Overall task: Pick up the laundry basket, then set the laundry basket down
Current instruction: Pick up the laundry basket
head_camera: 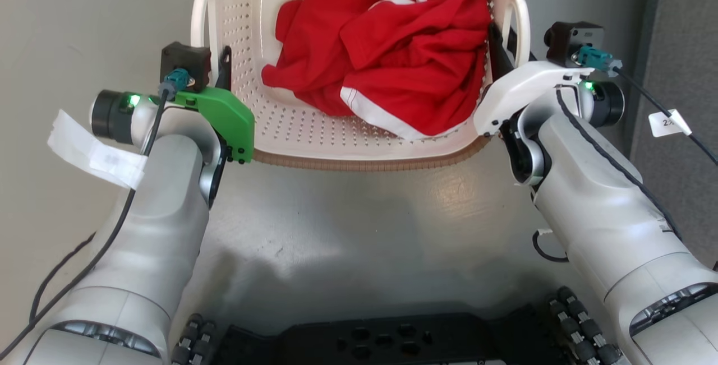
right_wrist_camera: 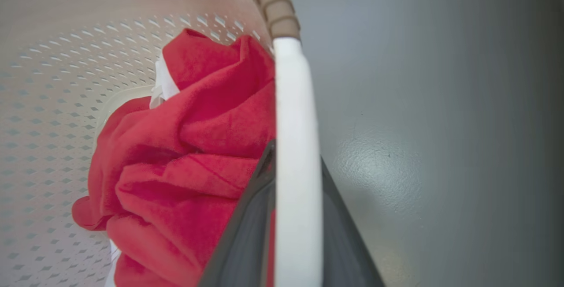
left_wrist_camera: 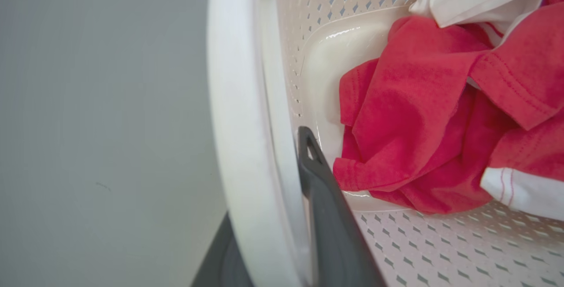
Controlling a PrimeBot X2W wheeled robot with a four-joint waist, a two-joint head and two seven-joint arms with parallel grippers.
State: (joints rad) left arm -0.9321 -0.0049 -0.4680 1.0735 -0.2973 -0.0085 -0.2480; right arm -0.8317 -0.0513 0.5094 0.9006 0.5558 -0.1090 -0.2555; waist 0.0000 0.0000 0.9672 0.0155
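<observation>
The laundry basket, cream with perforated walls and a brown woven-look rim, sits at the top middle of the head view and holds crumpled red and white clothes. My left gripper is shut on its white left handle; one dark finger lies inside the wall and the other outside. On the other side my right gripper is shut on the white right handle, with a finger on each side of it. Whether the basket is off the floor I cannot tell.
Grey floor spreads under and in front of the basket. My black wheeled base fills the bottom edge. A dark grey panel stands at the right, with a tagged cable hanging before it.
</observation>
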